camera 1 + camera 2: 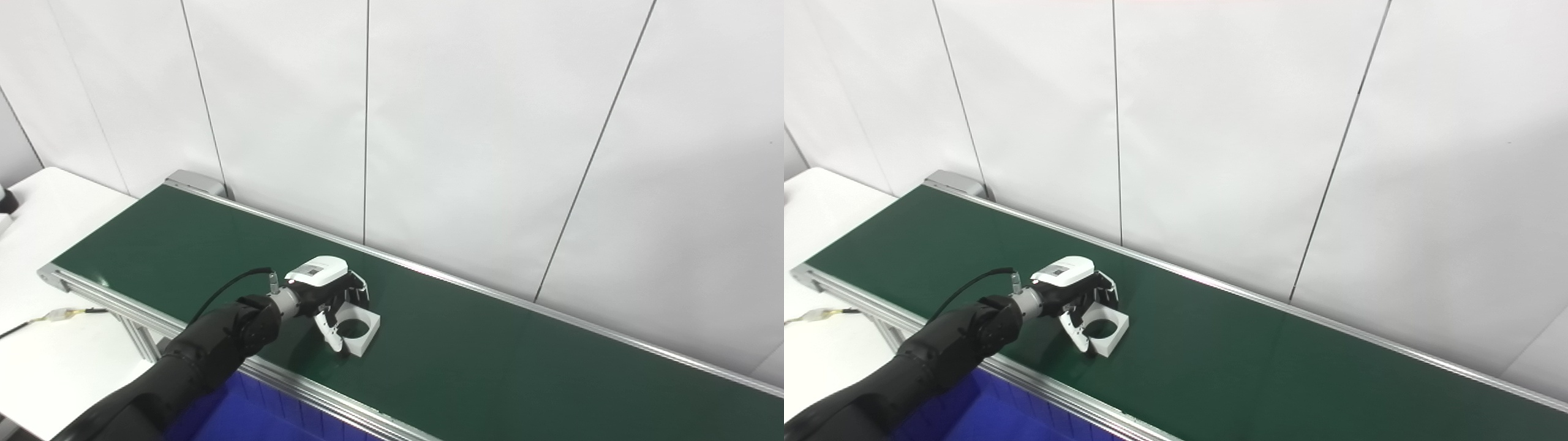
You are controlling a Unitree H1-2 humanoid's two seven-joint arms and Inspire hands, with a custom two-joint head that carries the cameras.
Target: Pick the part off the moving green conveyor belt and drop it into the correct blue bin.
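— White wall panels (478, 122) are seen behind a green belt (490, 367) that is framed in metal rails and run from 10 o'clock to 4 o'clock. What is seen at 7 o'clock?

— A blue bin (245, 416) is glimpsed under the near rail, beside a white table (55, 355). The left hand (324, 291) is stretched over the belt, its fingers (331, 327) closed around the part (361, 334), a white block with a round hole, which is rested on the belt.

Far wall (490, 122): white panels split by thin dark vertical seams, even diffuse light, no hard shadows. White worktop (55, 208) at left, a thin cable (37, 318) lying on its near part.
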